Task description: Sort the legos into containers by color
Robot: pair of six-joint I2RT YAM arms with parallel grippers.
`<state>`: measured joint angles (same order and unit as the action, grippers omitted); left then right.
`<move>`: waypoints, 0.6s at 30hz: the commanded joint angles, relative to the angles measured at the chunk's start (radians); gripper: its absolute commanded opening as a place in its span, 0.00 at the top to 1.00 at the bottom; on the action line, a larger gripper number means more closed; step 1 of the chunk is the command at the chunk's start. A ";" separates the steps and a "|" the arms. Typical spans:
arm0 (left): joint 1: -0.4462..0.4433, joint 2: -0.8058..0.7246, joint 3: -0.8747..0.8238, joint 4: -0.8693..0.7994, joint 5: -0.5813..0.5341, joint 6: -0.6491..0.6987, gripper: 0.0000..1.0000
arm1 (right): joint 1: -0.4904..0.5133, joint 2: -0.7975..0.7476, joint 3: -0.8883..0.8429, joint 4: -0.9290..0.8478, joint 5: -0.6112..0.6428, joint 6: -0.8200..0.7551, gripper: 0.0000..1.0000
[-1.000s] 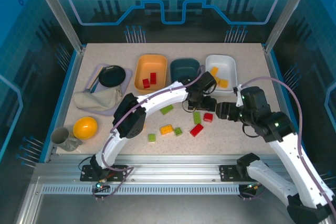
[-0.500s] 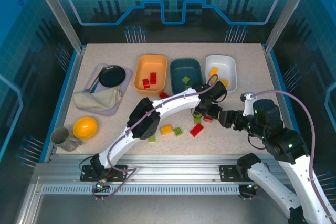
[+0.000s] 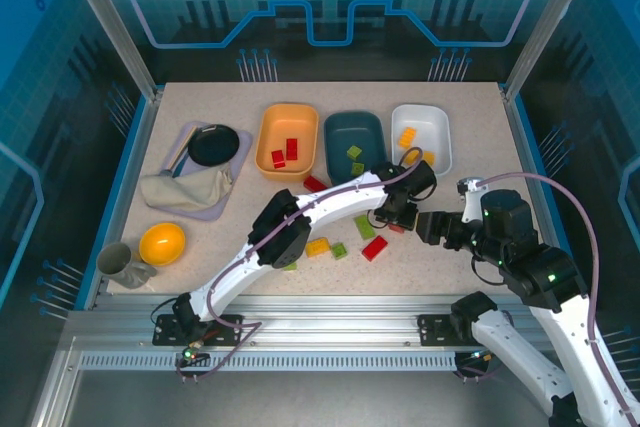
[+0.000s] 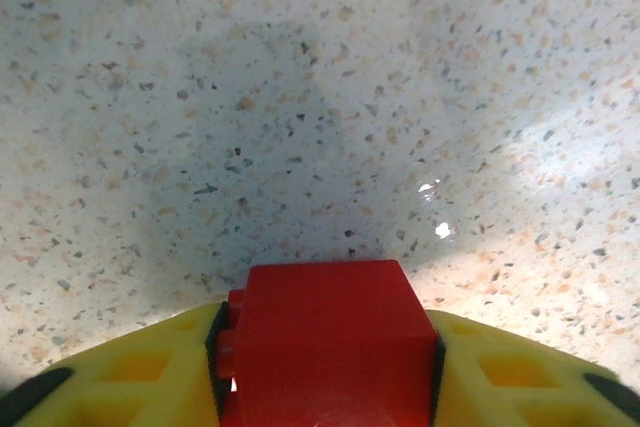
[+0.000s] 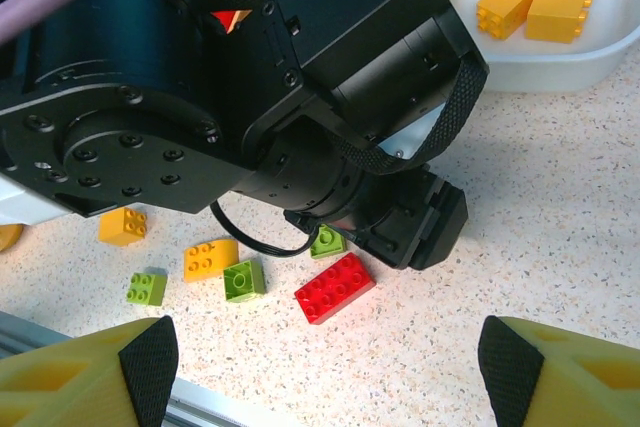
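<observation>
Clamping one red brick (image 4: 325,332) between its yellow fingers (image 4: 130,379): left gripper (image 4: 325,377), low over the speckled table (image 4: 300,97), just before the white tub (image 3: 428,125). Right gripper (image 5: 322,362): fingers spread wide, nothing between. Loose legos (image 3: 375,248) nearby: red, green, yellow. Orange tub (image 3: 267,137): two red bricks (image 3: 291,149).

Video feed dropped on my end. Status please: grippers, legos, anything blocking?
Left gripper shut on red lego. Right gripper open, empty. Left arm directly before right gripper, over loose legos.
</observation>
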<state>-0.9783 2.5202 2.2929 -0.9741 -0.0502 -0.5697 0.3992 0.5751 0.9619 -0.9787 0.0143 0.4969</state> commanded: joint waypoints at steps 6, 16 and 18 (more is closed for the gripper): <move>0.007 -0.051 0.035 -0.034 -0.061 -0.003 0.65 | 0.010 -0.010 -0.014 0.006 -0.038 -0.002 0.18; 0.225 -0.357 -0.169 0.014 -0.083 -0.087 0.65 | 0.042 0.158 -0.031 0.195 -0.212 -0.080 0.19; 0.286 -0.388 -0.214 0.019 -0.089 -0.090 0.65 | 0.086 0.216 -0.029 0.259 -0.203 -0.091 0.20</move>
<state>-0.7650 2.2028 2.1277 -0.9562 -0.1017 -0.6300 0.4374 0.7376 0.9417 -0.8402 -0.1341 0.4438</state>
